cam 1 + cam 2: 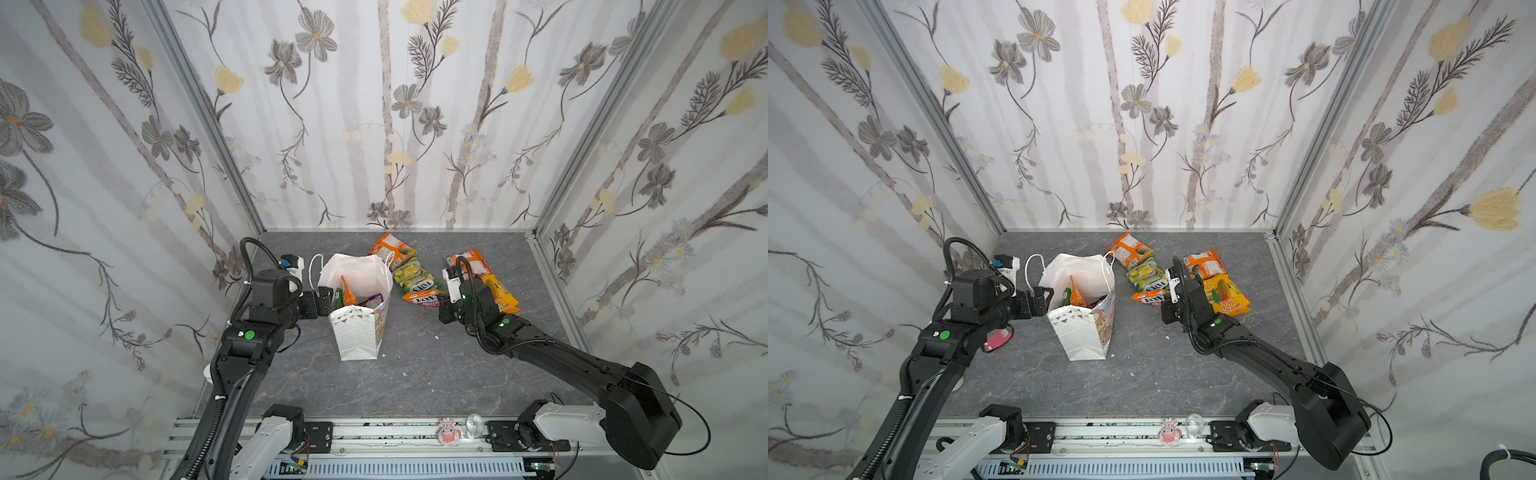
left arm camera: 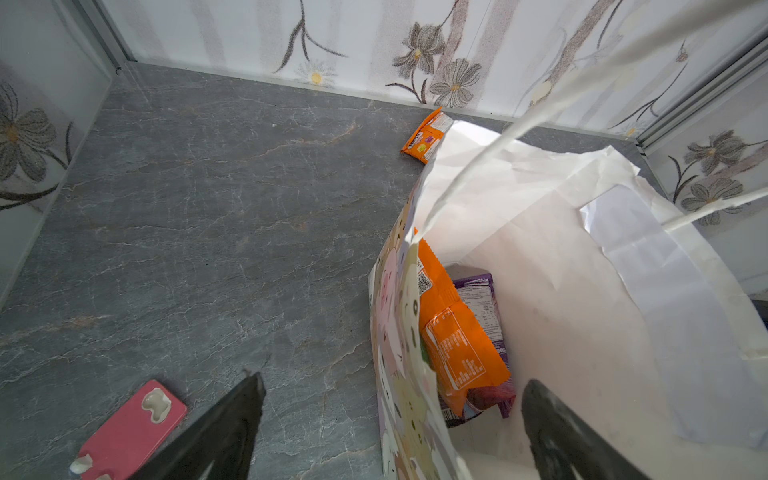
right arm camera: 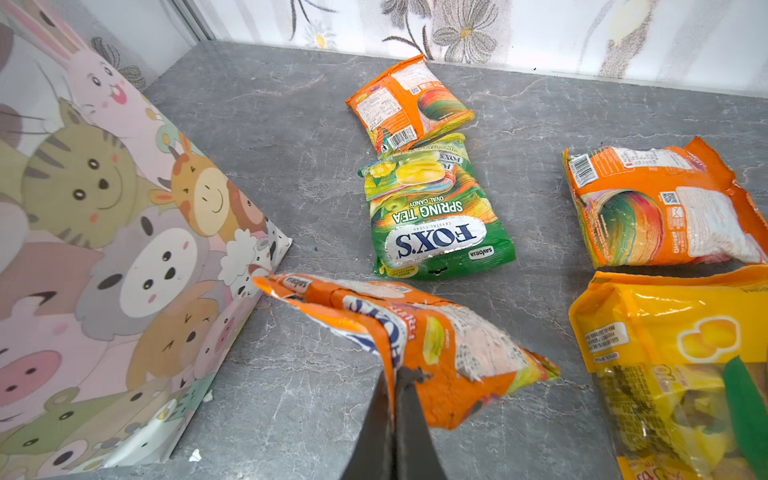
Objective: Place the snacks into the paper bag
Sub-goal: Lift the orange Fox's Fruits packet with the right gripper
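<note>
The right gripper pinches an orange packet; in both top views the paper bag stands to its left (left gripper wide open).

Three sides closed by floral-papered walls, joined at aluminium posts. Floor formed by grey veined slab. Evenly lit.

Both top views look steeply down from high at the near edge, taking in the whole tabletop with the paper bag at lower centre. The left wrist camera hangs close over the bag's open mouth, looking down inside. The right wrist camera looks low and close across the tabletop past the bag's printed side to the snacks, ground both top views also show.
</note>
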`<state>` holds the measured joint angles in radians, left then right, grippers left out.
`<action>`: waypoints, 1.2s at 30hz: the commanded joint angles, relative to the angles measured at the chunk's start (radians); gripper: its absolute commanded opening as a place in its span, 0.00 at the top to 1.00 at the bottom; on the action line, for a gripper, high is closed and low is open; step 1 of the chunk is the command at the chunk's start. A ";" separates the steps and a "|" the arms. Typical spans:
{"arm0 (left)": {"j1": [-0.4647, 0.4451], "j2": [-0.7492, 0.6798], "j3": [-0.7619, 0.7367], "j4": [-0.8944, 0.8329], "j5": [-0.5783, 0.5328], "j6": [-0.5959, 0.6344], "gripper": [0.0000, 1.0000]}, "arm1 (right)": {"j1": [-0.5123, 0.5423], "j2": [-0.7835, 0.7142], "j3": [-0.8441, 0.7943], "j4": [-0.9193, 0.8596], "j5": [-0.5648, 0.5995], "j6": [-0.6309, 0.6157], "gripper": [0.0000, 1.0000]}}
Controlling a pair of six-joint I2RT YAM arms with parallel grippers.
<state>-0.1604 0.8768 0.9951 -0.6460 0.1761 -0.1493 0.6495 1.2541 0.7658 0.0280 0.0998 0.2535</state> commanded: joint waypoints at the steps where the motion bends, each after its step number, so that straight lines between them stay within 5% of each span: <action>1: -0.001 -0.001 0.005 0.019 -0.003 0.008 0.03 | -0.001 -0.044 0.019 -0.003 -0.006 0.015 1.00; 22: -0.001 -0.002 0.010 0.019 -0.001 0.009 0.03 | -0.001 -0.190 0.139 -0.091 -0.064 -0.009 1.00; 36: 0.000 0.005 0.013 0.018 -0.001 0.010 0.03 | 0.006 -0.202 0.345 -0.180 -0.212 -0.055 1.00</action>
<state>-0.1604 0.8814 0.9993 -0.6441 0.1764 -0.1455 0.6525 1.0523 1.0733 -0.1604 -0.0647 0.2214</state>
